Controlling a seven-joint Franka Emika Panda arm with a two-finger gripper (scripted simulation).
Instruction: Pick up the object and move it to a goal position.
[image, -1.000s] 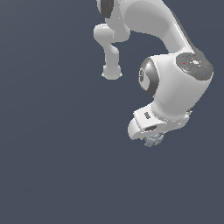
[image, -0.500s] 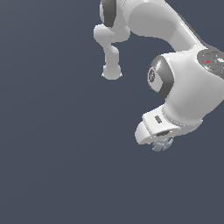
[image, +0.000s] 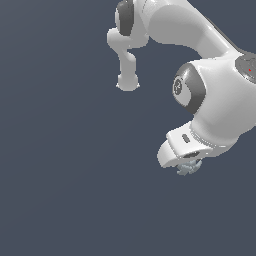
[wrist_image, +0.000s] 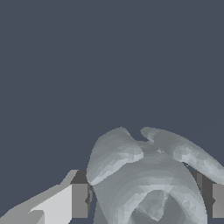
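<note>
The object is a small pale blue-grey lump peeking out under the white hand of the arm at the exterior view's right. In the wrist view the object fills the space between the two fingers, which press against its sides. My gripper is shut on it, with most of the fingers hidden under the white hand in the exterior view. The gripper holds the lump over the flat dark grey surface; how high it hangs cannot be told.
The arm's white links arch across the upper right of the exterior view, with a round white joint end hanging near the top centre. A plain dark grey ground lies all around.
The hand with the object has shifted toward the exterior view's right and slightly down, and the large white wrist link has swung further right with it.
</note>
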